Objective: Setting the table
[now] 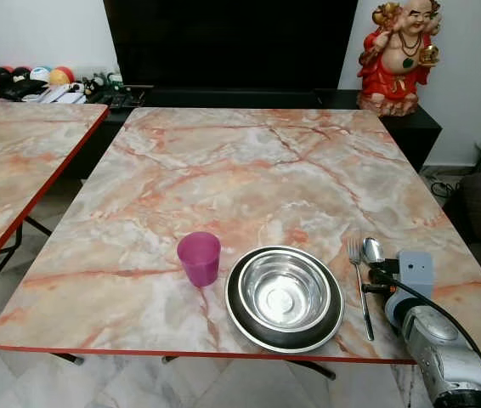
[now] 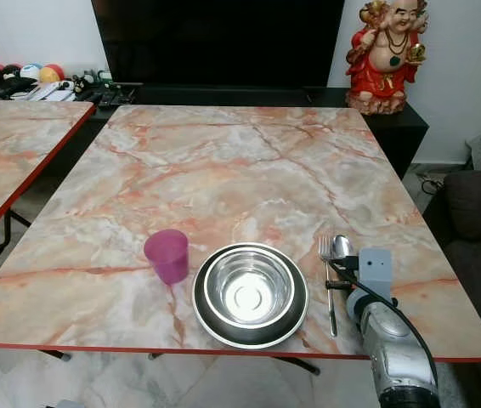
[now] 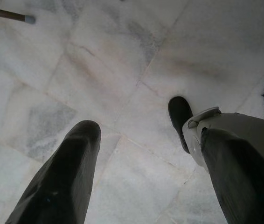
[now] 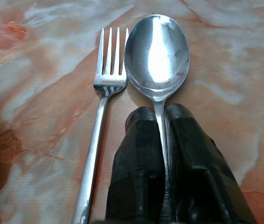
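Marble-patterned table with a red edge carries the whole setting, and most of it beyond the steel bowl is bare. I place everything from that bowl: it sits in a dark plate close to the near edge, the purple cup stands just beside it on the robot's left, and the fork lies just beside it on the right.

You see the spoon directly beside the fork, on the side away from the bowl, almost touching it. The right gripper is closed on the spoon's thin handle, just behind the bowl of the spoon, and the spoon seems to lie flat on the table.

I judge the spoon light, stiff and smooth, so it can slip or turn between the fingers; hold it on the handle, as now.

Right of the spoon the table ends soon, and the near edge is also close. Your free room is farther up the table, past the bowl.

The left gripper hangs over the floor tiles with fingers apart and nothing between them.
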You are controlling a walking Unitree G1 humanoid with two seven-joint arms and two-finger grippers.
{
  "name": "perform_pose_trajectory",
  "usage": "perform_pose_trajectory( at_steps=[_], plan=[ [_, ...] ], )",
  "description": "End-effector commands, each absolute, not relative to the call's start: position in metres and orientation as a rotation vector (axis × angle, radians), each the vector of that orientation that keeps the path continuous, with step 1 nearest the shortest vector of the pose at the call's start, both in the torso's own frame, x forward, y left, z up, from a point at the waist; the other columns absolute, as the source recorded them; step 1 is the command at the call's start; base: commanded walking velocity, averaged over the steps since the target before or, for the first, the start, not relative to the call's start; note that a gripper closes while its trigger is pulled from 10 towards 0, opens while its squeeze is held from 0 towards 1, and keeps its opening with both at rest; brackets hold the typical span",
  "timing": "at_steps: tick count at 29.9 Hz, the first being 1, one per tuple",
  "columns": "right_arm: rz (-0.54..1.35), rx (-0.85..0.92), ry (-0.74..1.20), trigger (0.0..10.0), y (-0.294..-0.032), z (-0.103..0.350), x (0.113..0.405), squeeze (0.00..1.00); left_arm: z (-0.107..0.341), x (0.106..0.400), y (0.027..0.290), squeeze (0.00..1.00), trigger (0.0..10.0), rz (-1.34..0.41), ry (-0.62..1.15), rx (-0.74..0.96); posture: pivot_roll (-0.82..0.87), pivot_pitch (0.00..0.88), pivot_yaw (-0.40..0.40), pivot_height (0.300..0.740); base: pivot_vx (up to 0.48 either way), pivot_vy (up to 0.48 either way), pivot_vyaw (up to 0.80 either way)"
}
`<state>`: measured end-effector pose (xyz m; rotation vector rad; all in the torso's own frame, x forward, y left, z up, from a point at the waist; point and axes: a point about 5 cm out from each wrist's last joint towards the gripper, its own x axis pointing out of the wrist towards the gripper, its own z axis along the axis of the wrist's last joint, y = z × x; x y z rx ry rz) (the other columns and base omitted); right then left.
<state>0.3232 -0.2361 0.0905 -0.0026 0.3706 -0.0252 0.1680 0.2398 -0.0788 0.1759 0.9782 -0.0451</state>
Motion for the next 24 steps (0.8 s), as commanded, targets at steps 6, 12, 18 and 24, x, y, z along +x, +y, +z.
perform_pose_trajectory(
  at_steps=[6,12,18,24],
  plan=[
    [-0.021,-0.003,0.399,10.0,-0.2331,0.0848,0.3227,0.34,-0.0804,0.1627,0.2433,0.0,10.0,-0.04,1.002,0.183,-0.05,0.078,0.029,0.74,0.0,0.0,0.0],
    [-0.026,-0.007,0.403,10.0,-0.234,0.0842,0.3223,0.35,-0.0804,0.1624,0.244,0.0,10.0,-0.039,1.004,0.185,-0.05,0.078,0.029,0.74,0.0,0.0,0.0],
    [-0.023,-0.007,0.406,10.0,-0.2327,0.0834,0.3223,0.36,-0.0805,0.162,0.2443,0.0,10.0,-0.037,1.005,0.185,-0.05,0.077,0.03,0.74,0.0,0.0,0.0],
    [-0.024,-0.011,0.41,10.0,-0.2328,0.0826,0.3216,0.41,-0.0808,0.1615,0.2439,0.0,10.0,-0.038,1.006,0.184,-0.06,0.078,0.029,0.74,0.0,0.0,0.0]
  ],
)
